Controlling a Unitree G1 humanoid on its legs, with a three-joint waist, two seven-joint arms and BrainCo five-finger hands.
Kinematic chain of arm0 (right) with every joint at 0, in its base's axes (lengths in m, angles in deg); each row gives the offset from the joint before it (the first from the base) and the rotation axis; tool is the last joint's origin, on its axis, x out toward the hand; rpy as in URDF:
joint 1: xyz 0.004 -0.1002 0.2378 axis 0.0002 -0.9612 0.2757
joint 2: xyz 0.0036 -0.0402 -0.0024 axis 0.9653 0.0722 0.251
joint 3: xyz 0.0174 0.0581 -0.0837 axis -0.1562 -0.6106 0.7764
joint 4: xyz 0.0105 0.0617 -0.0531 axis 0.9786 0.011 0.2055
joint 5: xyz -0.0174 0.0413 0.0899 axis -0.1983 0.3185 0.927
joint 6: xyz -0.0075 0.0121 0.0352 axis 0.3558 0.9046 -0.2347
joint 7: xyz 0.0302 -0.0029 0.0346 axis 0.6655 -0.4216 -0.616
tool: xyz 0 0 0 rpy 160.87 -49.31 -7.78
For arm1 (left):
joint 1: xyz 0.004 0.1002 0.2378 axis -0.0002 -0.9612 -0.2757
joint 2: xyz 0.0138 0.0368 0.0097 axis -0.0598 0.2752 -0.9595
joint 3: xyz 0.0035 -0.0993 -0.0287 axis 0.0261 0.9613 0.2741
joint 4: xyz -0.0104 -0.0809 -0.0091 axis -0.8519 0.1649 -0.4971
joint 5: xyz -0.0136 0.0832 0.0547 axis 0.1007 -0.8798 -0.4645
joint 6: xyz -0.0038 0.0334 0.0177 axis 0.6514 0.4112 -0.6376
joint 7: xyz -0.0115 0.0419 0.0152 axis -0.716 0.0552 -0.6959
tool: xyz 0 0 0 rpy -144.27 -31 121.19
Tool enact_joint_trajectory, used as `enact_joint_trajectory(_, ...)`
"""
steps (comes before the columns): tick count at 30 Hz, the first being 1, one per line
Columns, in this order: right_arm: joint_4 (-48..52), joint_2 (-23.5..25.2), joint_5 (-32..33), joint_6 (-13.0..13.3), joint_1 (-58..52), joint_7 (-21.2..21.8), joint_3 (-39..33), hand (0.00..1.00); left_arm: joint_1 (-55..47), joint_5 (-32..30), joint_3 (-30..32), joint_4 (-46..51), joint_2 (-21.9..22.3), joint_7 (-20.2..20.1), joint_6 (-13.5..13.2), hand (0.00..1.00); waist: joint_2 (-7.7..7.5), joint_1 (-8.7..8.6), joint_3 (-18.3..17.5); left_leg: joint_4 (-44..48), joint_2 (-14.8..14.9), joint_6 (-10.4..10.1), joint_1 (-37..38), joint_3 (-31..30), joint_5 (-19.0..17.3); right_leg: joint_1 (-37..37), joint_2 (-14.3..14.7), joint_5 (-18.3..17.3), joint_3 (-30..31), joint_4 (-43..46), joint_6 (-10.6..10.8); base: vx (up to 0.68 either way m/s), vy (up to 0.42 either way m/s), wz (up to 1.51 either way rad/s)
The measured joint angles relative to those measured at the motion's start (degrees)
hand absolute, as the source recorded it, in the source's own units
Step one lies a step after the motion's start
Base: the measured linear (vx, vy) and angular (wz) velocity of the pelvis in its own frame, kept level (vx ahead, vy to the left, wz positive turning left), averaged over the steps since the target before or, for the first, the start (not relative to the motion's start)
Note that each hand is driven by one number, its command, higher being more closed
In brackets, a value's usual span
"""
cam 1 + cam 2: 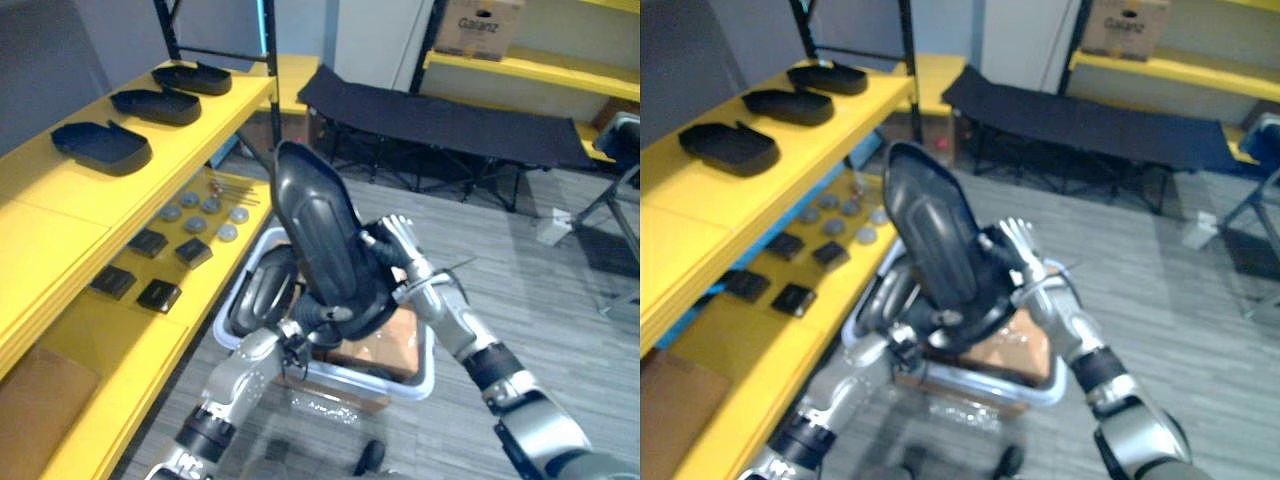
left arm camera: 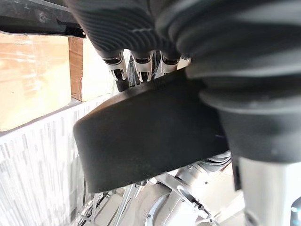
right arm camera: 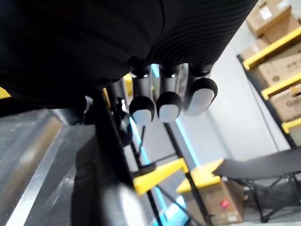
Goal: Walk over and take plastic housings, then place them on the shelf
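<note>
In the left eye view, a black plastic housing [image 1: 325, 235] stands upright in mid-air at the centre, held between the two hands. The left hand [image 1: 303, 332] is under its near, lower end; the right hand [image 1: 400, 250] lies against its right side, fingers closed on its edge. Just behind and below the housing is a white bin [image 1: 425, 375] with more dark housings inside. On the left, the yellow shelf [image 1: 60, 200] carries three other housings [image 1: 100, 146] in a row on its top level, well apart from the held one. A black folding cot [image 1: 440, 120] stands far across the floor.

In the left wrist view, the held housing's dark rim [image 2: 150, 136] sits right against the hand. The fingers [image 2: 115, 63] pass behind it, so I cannot tell whether they are curled or straight.

In the right wrist view, the dark-tipped fingers [image 3: 169, 106] are bent, side by side with gaps between them.
</note>
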Motion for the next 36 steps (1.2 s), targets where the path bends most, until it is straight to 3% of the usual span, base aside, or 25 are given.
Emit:
enact_joint_trajectory(9, 0.0, 0.1, -0.3, 1.8, -0.2, -1.4, -0.3, 1.0, 0.0, -0.9, 0.0, 0.1, 0.1, 2.8, -3.1, 0.0, -0.01, -0.01, 0.0, 0.0, 0.0, 0.0, 0.1, 0.2, 0.0, 0.0, 0.0, 0.2, 0.2, 0.0, 0.0, 0.0, 0.0, 0.0)
enact_joint_trajectory(13, 0.8, -0.1, -5.3, 1.6, -0.7, -3.3, -0.5, 1.0, -1.6, -10.9, 2.1, 0.1, 0.6, 9.3, -7.0, 0.0, -0.01, -0.14, 0.0, 0.0, 0.0, 0.0, 0.3, 0.5, 0.0, 0.0, 0.1, 0.2, 0.5, 0.0, 0.0, -0.01, -0.003, -0.04)
enact_joint_trajectory(20, 5.1, 0.0, -7.1, 0.7, -3.3, -3.7, -0.5, 1.0, -2.3, -13.7, 8.6, 0.9, 1.4, 10.8, -11.1, 0.0, -0.02, 0.17, 0.0, -0.1, 0.1, 0.0, 0.3, 0.5, 0.0, 0.0, 0.2, -0.1, 0.5, 0.0, 0.1, 0.0, 0.0, 0.0)
enact_joint_trajectory(29, 5.5, 0.8, -8.3, 0.6, -5.0, -6.1, -0.5, 1.0, -3.4, -12.8, 9.4, 1.8, 2.6, 10.5, -11.3, 0.0, -0.02, 0.24, 0.0, -0.2, 0.1, 0.1, 0.3, 0.7, -0.1, -0.2, 0.2, 0.0, 0.7, 0.0, 0.0, 0.0, 0.0, 0.0)
enact_joint_trajectory(33, 5.5, 2.0, -8.3, 0.5, -5.7, -7.8, -0.5, 1.0, -3.4, -9.6, 10.2, 1.8, 2.7, 10.6, -11.3, 0.0, -0.02, 0.33, 0.0, -0.2, 0.1, 0.1, 0.3, 0.7, -0.1, -0.2, 0.2, 0.1, 0.7, 0.0, -0.1, 0.0, 0.0, 0.0)
enact_joint_trajectory(34, 5.5, 2.4, -8.3, 0.5, -6.0, -8.5, -0.5, 1.0, -3.4, -8.5, 10.2, 1.8, 2.7, 10.6, -11.3, 1.0, -0.02, 0.38, 0.0, -0.2, 0.1, 0.1, 0.3, 0.6, -0.1, -0.2, 0.2, 0.1, 0.7, 0.0, -0.1, 0.0, 0.0, 0.0)
enact_joint_trajectory(36, 5.5, 2.7, -8.2, 0.5, -6.0, -8.9, -0.5, 1.0, -3.6, -8.4, 10.3, 1.8, 2.7, 10.6, -11.4, 1.0, -0.02, 0.5, 0.0, -0.1, 0.1, 0.1, 0.3, 0.6, -0.1, -0.1, 0.2, 0.1, 0.7, 0.0, -0.1, 0.0, 0.0, 0.0)
